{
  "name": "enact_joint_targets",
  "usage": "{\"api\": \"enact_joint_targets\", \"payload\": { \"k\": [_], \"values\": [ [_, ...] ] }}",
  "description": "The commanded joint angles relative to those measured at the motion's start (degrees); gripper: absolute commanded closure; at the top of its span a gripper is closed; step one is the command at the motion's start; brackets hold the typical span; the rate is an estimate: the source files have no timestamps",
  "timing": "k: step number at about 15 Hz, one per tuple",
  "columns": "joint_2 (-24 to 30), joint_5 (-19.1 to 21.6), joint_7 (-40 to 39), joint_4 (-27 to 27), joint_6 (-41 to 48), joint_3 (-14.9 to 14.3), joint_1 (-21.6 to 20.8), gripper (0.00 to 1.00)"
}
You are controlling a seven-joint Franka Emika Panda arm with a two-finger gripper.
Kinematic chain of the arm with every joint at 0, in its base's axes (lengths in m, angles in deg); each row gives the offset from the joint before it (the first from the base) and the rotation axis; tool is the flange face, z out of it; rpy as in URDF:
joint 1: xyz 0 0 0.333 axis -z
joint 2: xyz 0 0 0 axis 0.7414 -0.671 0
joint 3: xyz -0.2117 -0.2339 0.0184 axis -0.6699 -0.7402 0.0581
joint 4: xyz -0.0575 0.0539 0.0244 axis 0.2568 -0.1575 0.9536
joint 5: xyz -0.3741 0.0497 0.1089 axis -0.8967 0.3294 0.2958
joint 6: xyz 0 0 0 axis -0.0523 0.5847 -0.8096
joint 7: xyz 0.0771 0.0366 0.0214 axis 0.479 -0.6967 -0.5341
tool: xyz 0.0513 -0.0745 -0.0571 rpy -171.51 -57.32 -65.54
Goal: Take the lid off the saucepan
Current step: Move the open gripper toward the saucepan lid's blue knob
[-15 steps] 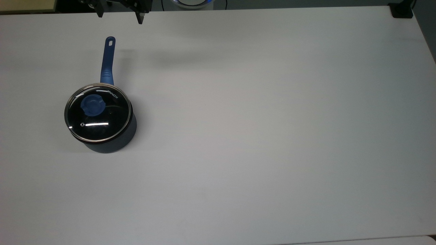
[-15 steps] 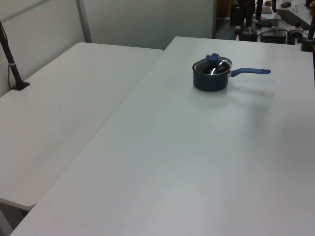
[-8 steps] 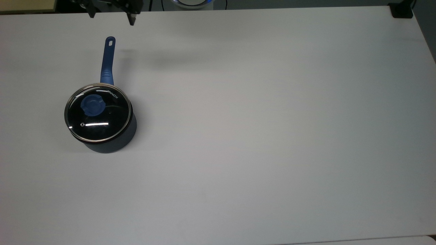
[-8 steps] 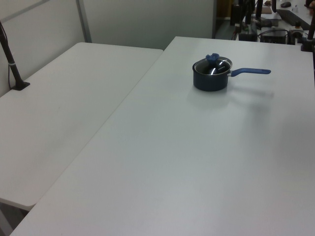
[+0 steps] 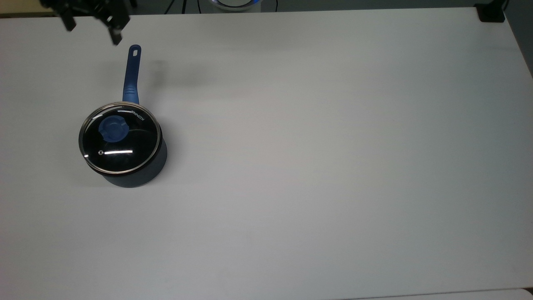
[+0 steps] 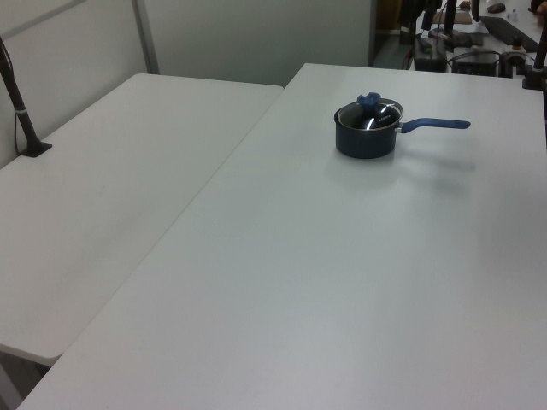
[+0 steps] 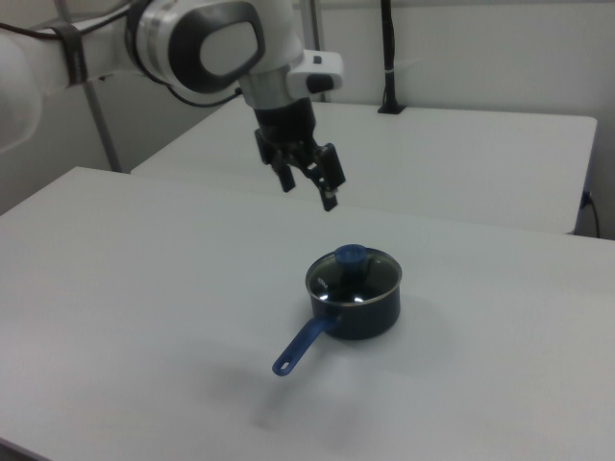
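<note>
The hand (image 7: 307, 186) hangs in the air with its fingers (image 5: 116, 38) spread apart and nothing between them. Below it and well apart, toward the right view's right, the saucepan (image 7: 354, 309) sits on the white bench (image 5: 316, 137). The lid (image 5: 120, 137) rests on the saucepan's rim, seemingly seated flat, blue knob (image 7: 349, 255) up. The handle (image 5: 131, 75) ends near the hand in the top view.

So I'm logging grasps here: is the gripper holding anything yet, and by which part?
Nothing is held. The gripper is open and in the air, apart from the saucepan; the lid sits on it, knob untouched.
</note>
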Motion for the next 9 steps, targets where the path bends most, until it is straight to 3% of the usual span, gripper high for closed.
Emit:
{"api": "enact_joint_targets", "payload": {
  "k": [1, 4, 8, 9],
  "values": [
    [-3.1, 1.0, 2.6, 0.6, -3.5, 0.0, 0.6, 0.00],
    [-4.9, 1.0, 4.7, -0.1, -3.2, 0.3, 0.0, 0.00],
    [-7.8, 3.3, 18.8, 0.1, -7.6, 0.5, -0.1, 0.00],
    [-8.9, 3.0, 25.5, 0.3, -9.7, 0.7, -0.1, 0.00]
  ]
}}
